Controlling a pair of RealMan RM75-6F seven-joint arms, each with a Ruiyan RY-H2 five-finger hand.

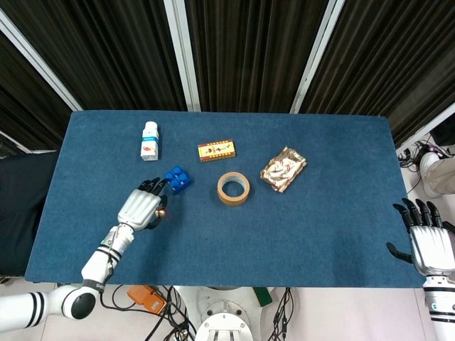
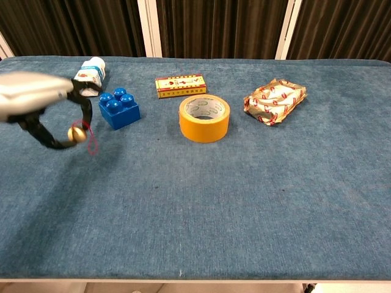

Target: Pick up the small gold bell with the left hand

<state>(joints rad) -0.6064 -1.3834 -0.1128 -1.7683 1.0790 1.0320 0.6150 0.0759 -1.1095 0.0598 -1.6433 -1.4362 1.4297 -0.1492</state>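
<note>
1. The left hand (image 2: 36, 104) pinches the small gold bell (image 2: 77, 133) between dark fingertips above the blue table (image 2: 244, 201), a red loop (image 2: 91, 144) dangling beneath it.
2. Seen from the head camera, the bell (image 1: 161, 213) glints beside the left hand (image 1: 142, 208), near the blue brick (image 1: 177, 178).
3. The right hand (image 1: 429, 238) rests off the table's right edge, fingers apart and holding nothing.
4. A tape roll (image 2: 204, 118), patterned box (image 2: 179, 85), foil packet (image 2: 274, 100) and white bottle (image 2: 89, 75) lie beyond.

White bottle (image 2: 88, 76) label: print too small to read.
Yellow box (image 2: 179, 85) top: patterned, no legible words.
Foil packet (image 2: 274, 100): red marks, unreadable.
</note>
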